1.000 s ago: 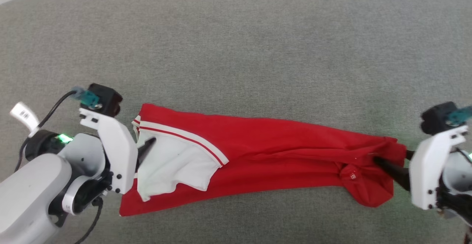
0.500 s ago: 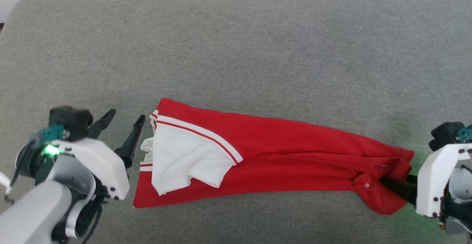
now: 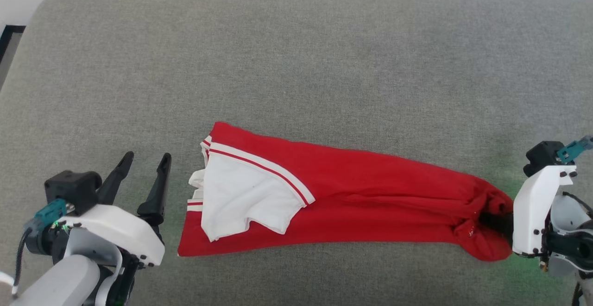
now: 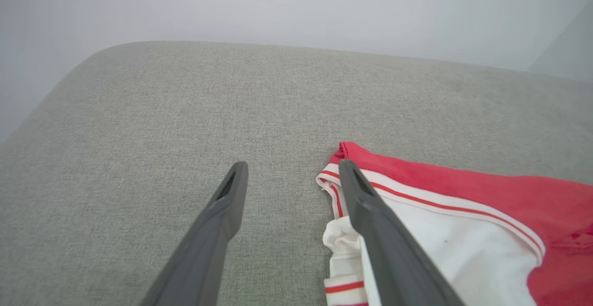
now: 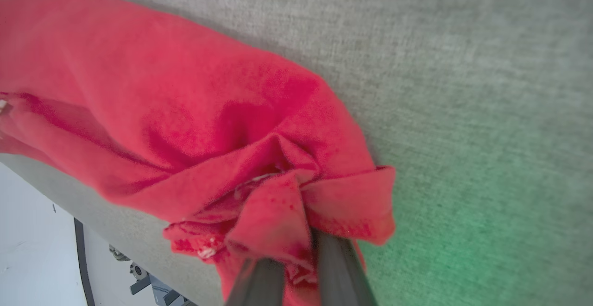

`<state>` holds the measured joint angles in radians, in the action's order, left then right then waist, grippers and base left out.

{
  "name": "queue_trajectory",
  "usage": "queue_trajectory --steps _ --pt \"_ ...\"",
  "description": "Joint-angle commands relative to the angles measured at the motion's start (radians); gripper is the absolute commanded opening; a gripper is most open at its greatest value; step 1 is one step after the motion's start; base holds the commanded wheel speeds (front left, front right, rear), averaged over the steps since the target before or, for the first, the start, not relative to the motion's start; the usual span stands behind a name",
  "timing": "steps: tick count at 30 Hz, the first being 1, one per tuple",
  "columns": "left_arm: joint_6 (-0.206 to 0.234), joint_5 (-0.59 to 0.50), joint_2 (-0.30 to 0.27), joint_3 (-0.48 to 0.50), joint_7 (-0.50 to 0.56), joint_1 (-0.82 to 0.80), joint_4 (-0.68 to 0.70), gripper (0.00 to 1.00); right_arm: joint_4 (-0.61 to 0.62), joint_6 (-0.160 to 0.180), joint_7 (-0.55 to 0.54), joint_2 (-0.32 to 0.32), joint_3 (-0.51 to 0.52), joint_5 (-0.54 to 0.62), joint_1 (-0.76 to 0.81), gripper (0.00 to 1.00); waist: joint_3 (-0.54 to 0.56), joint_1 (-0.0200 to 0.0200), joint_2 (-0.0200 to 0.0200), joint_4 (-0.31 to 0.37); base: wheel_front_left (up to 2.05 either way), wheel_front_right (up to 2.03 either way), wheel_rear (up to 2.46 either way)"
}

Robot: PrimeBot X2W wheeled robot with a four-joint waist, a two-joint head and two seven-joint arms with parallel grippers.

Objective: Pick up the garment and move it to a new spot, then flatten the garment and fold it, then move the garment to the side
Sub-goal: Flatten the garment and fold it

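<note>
**One red garment, its right end pinched**

Head view: one garment (image 3: 370, 199) lies stretched left to right on the grey cushion (image 3: 296, 65), toward the near edge. The right gripper (image 3: 496, 222) has its fingertips buried in the bunched right end, so they are hidden. The left gripper (image 3: 146, 158) stands spread and empty, just left of the white cuff end.

Left wrist view: its two fingers (image 4: 229, 204) gape wide. One crosses the white cuff, but contact cannot be made out. The frame edge cuts off the garment.

Right wrist view: two fingers (image 5: 336, 264), cut off at the bottom, are pressed together, pinching a red fold that covers their tips.
</note>
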<state>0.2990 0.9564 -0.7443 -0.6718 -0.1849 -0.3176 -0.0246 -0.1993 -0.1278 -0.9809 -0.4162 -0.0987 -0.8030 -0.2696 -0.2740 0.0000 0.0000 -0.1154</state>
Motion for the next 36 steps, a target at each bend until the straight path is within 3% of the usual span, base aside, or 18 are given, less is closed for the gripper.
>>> queue_trajectory --steps 1,8,19,26,30,36 --pt "0.002 0.007 0.008 0.012 -0.024 0.022 -0.002 1.00 -0.016 -0.005 0.017 0.011 -0.016 -0.019 -0.009 0.00 0.005 0.0000 0.0000 0.000 0.00 0.00 0.00" --pt "-0.002 -0.005 0.040 0.062 -0.073 0.102 -0.010 1.00 -0.044 -0.003 0.048 -0.091 0.051 -0.030 -0.048 0.00 0.036 0.0000 0.0000 0.002 0.00 0.00 0.00" --pt "-0.039 -0.053 0.118 0.179 -0.081 0.220 -0.015 1.00 -0.239 -0.003 0.113 -0.222 0.178 0.029 -0.117 0.00 0.070 0.0000 0.0000 -0.007 0.00 0.00 0.00" --pt "-0.070 -0.090 0.172 0.261 -0.081 0.278 -0.018 1.00 -0.334 -0.003 0.126 -0.233 0.174 0.051 -0.158 0.00 0.085 0.0000 0.0000 -0.006 0.00 0.00 0.00" --pt "-0.087 -0.118 0.198 0.293 -0.082 0.305 -0.019 1.00 -0.275 -0.003 0.102 -0.222 0.136 -0.001 -0.147 0.00 0.093 0.0000 0.0000 -0.003 0.00 0.00 0.00" --pt "-0.098 -0.138 0.224 0.322 -0.082 0.330 -0.022 1.00 -0.052 -0.003 0.069 -0.189 0.090 -0.084 -0.076 0.00 0.099 0.0000 0.0000 -0.007 0.00 0.00 0.00"
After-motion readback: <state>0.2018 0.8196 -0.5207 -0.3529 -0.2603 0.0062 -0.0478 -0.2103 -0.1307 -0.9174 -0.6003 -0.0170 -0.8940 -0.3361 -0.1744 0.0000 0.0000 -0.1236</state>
